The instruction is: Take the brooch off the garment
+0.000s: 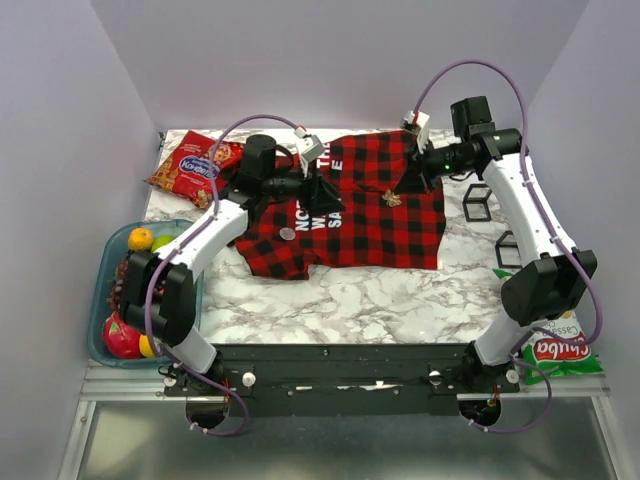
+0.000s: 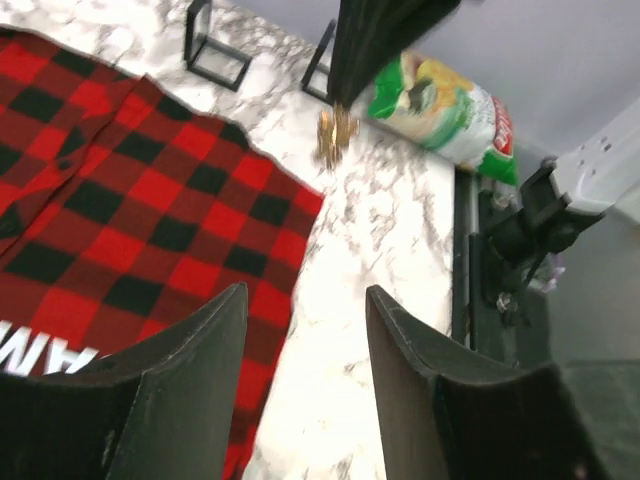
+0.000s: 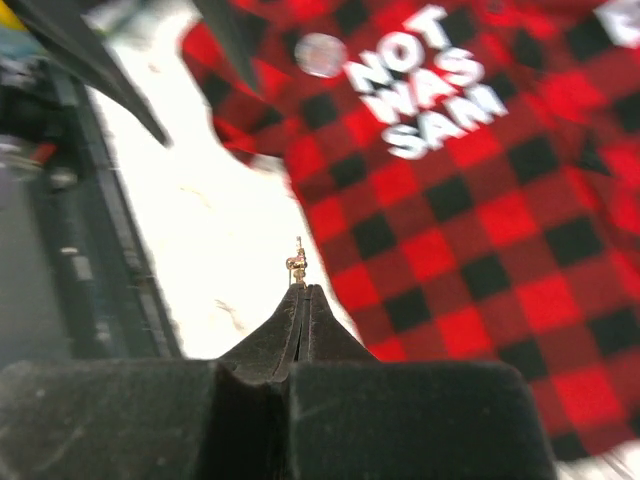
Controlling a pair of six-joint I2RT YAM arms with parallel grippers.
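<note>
The red-and-black checked shirt (image 1: 355, 215) lies flat on the marble table; it also shows in the left wrist view (image 2: 120, 200) and the right wrist view (image 3: 480, 230). A small silvery disc sits on the shirt left of the white letters (image 3: 320, 55). My right gripper (image 1: 400, 188) is shut on the brooch, a small gold ornament (image 3: 297, 262), held above the shirt's right half; the ornament also shows in the left wrist view (image 2: 335, 135). My left gripper (image 1: 320, 190) is open and empty (image 2: 305, 300) above the shirt's upper left part.
A red snack packet (image 1: 190, 165) lies at the back left. A blue tub of fruit (image 1: 108, 262) stands at the left edge. Two black wire cube frames (image 1: 478, 203) stand to the right of the shirt. A green chips bag (image 1: 555, 345) lies at the front right.
</note>
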